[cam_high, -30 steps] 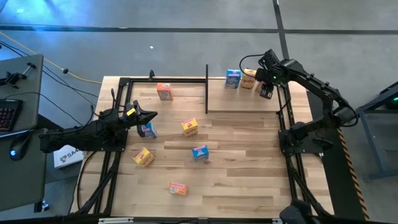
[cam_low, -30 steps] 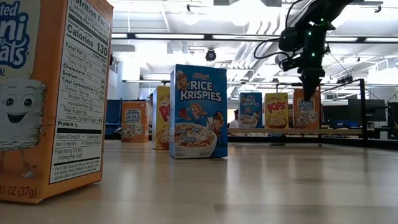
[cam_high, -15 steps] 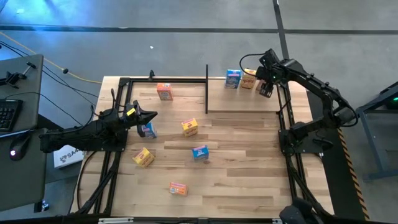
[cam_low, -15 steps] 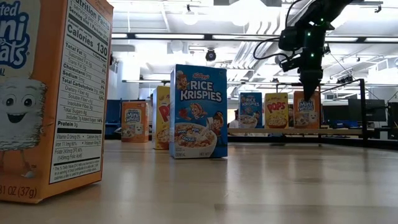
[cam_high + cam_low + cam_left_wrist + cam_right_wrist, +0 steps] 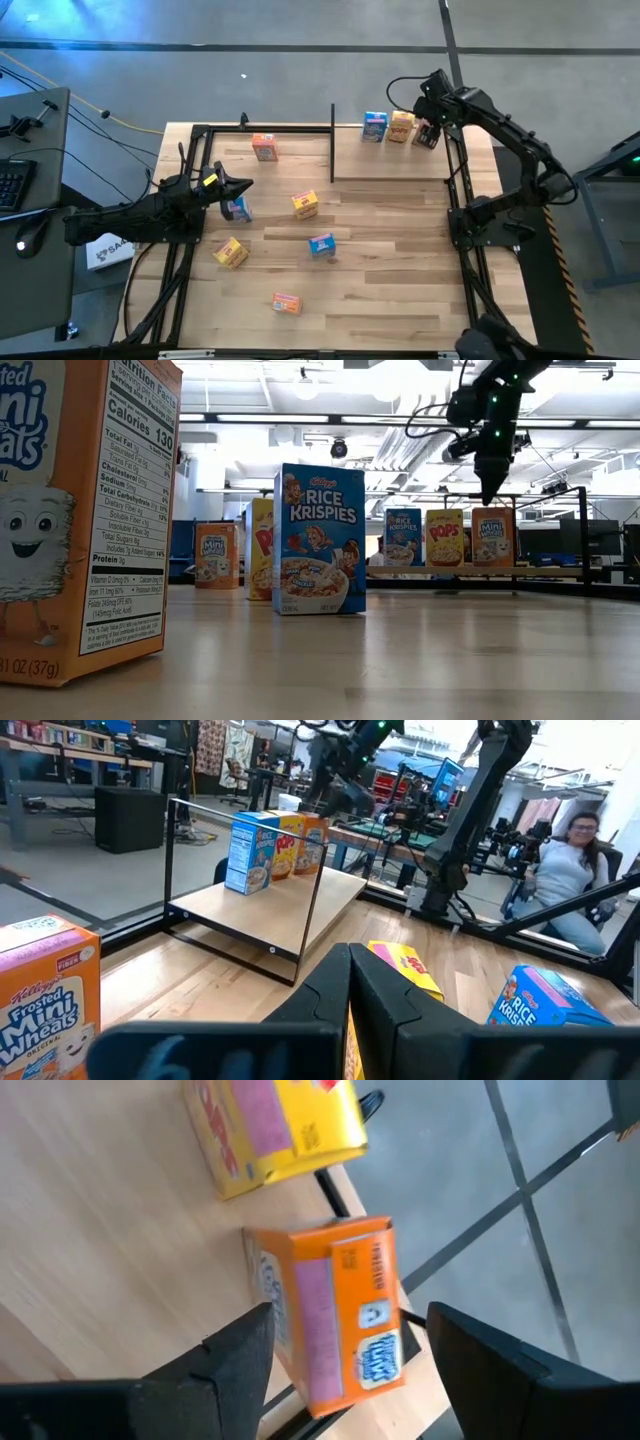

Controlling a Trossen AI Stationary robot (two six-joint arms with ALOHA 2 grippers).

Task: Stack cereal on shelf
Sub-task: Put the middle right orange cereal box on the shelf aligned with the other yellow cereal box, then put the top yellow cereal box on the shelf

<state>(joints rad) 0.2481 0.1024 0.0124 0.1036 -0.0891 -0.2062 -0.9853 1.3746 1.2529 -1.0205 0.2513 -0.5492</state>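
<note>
The shelf (image 5: 400, 160), a light board in a black frame, stands at the table's far right. Three cereal boxes stand on it in a row: blue (image 5: 375, 126), yellow (image 5: 401, 127) and orange (image 5: 427, 135). My right gripper (image 5: 489, 488) hangs open just above the orange box (image 5: 335, 1315); its fingers are level with the box's two sides and clear of them. My left gripper (image 5: 243, 185) waits shut over the table's left part, beside a blue box (image 5: 237, 209).
Loose boxes stand on the tabletop: orange (image 5: 264, 147), yellow (image 5: 306, 205), blue (image 5: 321, 245), yellow (image 5: 230, 252) and orange-pink (image 5: 287, 302) near the front edge. The shelf's black posts and rail (image 5: 332, 140) rise between them and the row. A person (image 5: 565, 870) sits beyond the table.
My right gripper has risen from the top of the orange box on the shelf and drifted slightly toward the far edge. The orange box has stayed standing in the row.
</note>
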